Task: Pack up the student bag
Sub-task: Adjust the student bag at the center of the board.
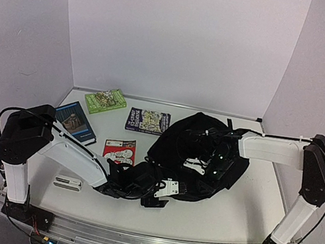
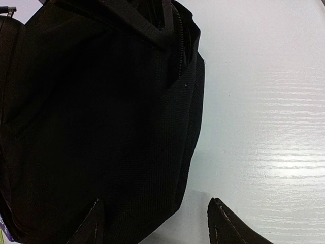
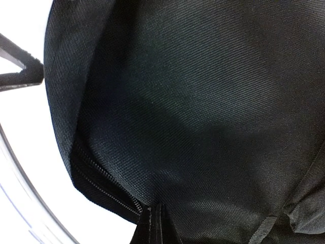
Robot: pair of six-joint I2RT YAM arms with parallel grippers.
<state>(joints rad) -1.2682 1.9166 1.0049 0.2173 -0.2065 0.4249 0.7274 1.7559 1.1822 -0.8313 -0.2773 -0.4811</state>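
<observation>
Left arm [image 1: 71, 154] low, jaws apart; right arm [image 1: 269, 150] extended, jaws closed.

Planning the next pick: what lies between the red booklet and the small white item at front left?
The left arm crosses that stretch with its white forearm, as the top view shows.

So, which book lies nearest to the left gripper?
The red and white book, just beside the left arm; the blue book, green book and dark book lie farther back.
</observation>
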